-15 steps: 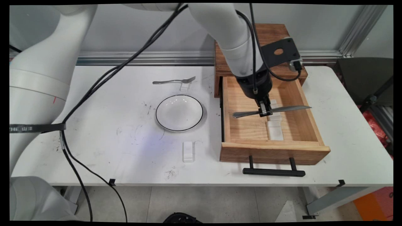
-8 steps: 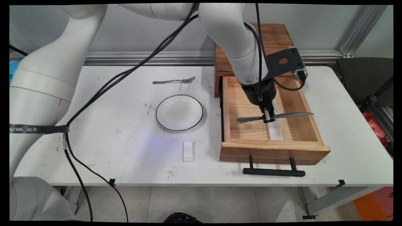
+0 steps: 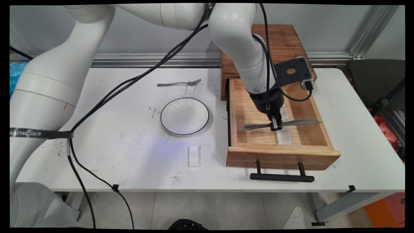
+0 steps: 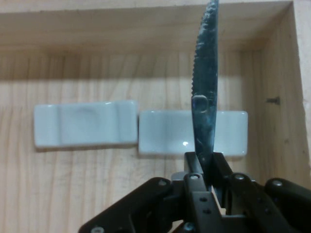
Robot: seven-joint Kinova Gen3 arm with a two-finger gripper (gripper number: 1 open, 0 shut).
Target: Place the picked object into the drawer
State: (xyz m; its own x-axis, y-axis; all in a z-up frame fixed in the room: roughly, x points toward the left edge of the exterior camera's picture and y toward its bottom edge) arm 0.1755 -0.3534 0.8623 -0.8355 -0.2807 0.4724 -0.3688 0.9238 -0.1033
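Silver knife (image 3: 299,123), pale wood drawer (image 3: 281,157), black-rimmed white plate (image 3: 184,116).

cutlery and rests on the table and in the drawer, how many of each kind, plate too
knife: 1, held by the gripper over the open drawer
fork: 1
plate: 1
white rests: 4: two in the drawer, one under the fork, one bare
Total: 7

An open drawer (image 3: 318,113) sits on the table's (image 3: 355,136) right part. Inside it, the gripper (image 3: 275,125) grips a knife (image 3: 300,122) crosswise over two rests (image 4: 85,124) lying end to end. Left of the drawer lies a plate (image 3: 184,116); behind the plate, a fork (image 3: 176,84); before it, another rest (image 3: 194,156).
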